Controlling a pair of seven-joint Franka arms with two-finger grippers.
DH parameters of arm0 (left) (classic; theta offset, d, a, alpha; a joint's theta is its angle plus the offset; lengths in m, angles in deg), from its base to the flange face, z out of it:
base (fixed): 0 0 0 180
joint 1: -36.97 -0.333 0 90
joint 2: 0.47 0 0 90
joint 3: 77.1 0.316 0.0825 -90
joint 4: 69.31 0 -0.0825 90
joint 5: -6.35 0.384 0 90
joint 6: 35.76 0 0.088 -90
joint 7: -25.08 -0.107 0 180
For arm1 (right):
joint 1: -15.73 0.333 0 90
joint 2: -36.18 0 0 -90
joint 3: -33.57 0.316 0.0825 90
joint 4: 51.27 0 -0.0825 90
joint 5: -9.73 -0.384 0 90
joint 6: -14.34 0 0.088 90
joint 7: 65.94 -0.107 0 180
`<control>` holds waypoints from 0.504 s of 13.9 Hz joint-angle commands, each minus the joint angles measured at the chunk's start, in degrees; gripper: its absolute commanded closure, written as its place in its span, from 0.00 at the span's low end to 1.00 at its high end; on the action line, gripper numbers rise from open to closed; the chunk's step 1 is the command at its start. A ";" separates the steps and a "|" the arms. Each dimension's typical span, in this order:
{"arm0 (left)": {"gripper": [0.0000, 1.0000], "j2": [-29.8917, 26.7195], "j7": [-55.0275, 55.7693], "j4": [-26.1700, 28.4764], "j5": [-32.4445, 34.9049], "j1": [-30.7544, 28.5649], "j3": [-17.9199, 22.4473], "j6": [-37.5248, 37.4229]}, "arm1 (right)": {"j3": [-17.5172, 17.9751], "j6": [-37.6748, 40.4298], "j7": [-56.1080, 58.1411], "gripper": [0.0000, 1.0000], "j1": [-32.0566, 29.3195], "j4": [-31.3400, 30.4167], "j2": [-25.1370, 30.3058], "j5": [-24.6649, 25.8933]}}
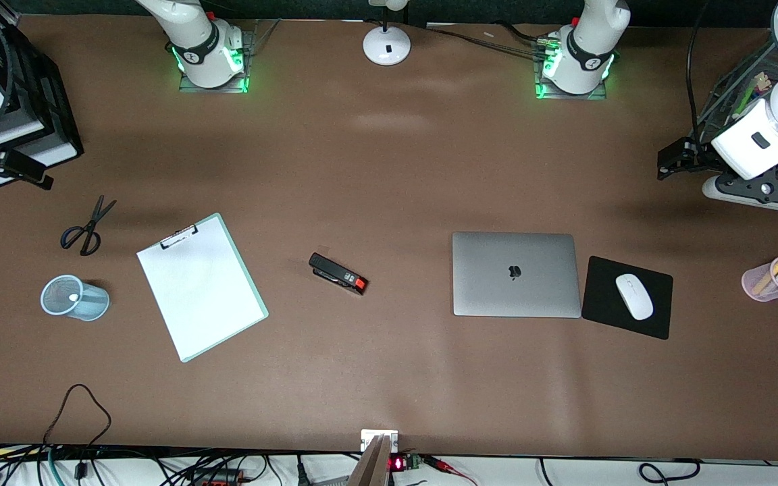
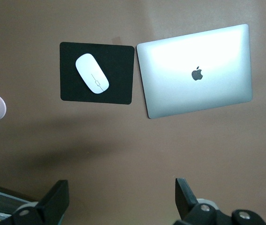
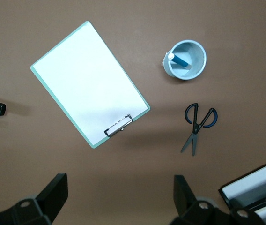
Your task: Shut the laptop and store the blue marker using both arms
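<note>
One laptop [image 1: 514, 274], lid shut, flat on the worktop [image 1: 389, 169] toward the left arm's end, beside one black mouse mat [image 1: 605, 307] carrying one white mouse [image 1: 633, 295]. One blue marker [image 3: 180, 60] inside one pale blue mesh cup [image 1: 82, 300] near one pair of scissors [image 1: 86, 226], one clipboard [image 1: 201, 286] and one stapler [image 1: 338, 273]. Left gripper [image 2: 121, 199] waiting above bare worktop, fingers spread. Right gripper [image 3: 119, 197] likewise, fingers spread.

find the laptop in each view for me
Front view: the laptop, lid shut, lies beside the black mouse mat, toward the left arm's end.
Left wrist view: laptop beside the same mat.
Right wrist view: not in it.
Shared landmark: the white mouse on the mat.
</note>
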 commanded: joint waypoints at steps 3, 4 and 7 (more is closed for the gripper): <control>0.00 0.96 0.16 -1.97 -1.01 0.08 0.26 -1.40 | 1.01 0.89 0.51 0.00 -0.68 -3.31 3.91 -0.04; 0.00 0.96 0.16 -1.97 -1.01 0.08 0.26 -1.40 | 1.01 0.98 0.94 0.00 -0.68 -2.87 3.56 -0.04; 0.00 0.96 0.07 -1.97 -1.09 0.08 0.26 -1.40 | 1.10 0.98 1.12 0.00 -0.68 -2.61 3.11 -0.04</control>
